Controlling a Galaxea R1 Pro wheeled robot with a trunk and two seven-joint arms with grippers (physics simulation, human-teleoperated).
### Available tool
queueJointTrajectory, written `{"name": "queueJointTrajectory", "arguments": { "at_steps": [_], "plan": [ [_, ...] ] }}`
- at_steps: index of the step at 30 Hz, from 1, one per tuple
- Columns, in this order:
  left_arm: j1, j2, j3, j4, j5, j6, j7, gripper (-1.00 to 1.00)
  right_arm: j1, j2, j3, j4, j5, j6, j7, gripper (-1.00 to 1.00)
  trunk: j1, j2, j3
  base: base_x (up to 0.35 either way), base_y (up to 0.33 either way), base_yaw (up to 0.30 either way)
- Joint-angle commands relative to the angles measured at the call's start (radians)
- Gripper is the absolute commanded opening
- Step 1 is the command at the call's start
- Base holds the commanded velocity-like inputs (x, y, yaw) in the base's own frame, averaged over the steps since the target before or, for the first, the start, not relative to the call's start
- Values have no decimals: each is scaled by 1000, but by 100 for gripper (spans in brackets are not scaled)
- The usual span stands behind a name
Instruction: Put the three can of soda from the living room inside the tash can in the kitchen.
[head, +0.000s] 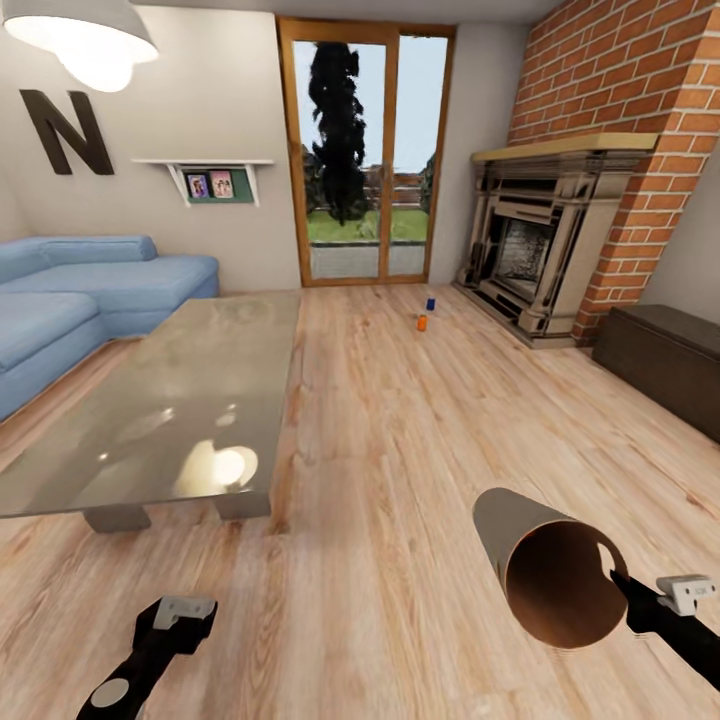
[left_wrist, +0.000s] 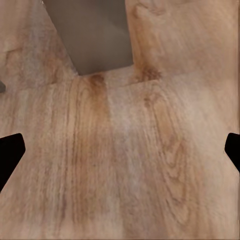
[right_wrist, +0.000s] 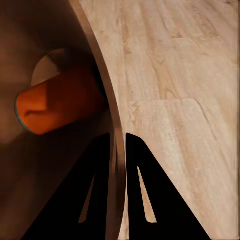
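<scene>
The right gripper (right_wrist: 119, 150) is clamped on the rim of the bin (head: 540, 575), which shows tilted at the lower right of the head view, its wall pinched between the two fingers. An orange can (right_wrist: 60, 102) lies on its side inside. The bin looks stiff and light enough to carry by the rim, though it may swing. Two more cans stand on the floor near the fireplace (head: 540, 240), above the frame's centre: a blue can (head: 431, 302) and another orange can (head: 422, 322). They look light, smooth and prone to roll; gripping around the middle seems best. The left gripper (left_wrist: 120, 145) hangs apart over bare floor. The only readable lettering is the wall letter N (head: 65, 132) at upper left.
</scene>
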Motion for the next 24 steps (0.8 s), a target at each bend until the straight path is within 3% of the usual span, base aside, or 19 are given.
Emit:
{"name": "queueJointTrajectory", "arguments": {
  "at_steps": [1,24],
  "plan": [
    [0,0,0,0,0,-1,4,100,-1,0,-1,-2,-12,2,7,-100,0,0,0,243,-241,0],
    [0,-2,0,1,-2,-8,20,100,0,2,0,1,-13,2,8,-100,0,0,0,241,-242,0]
  ]
}}
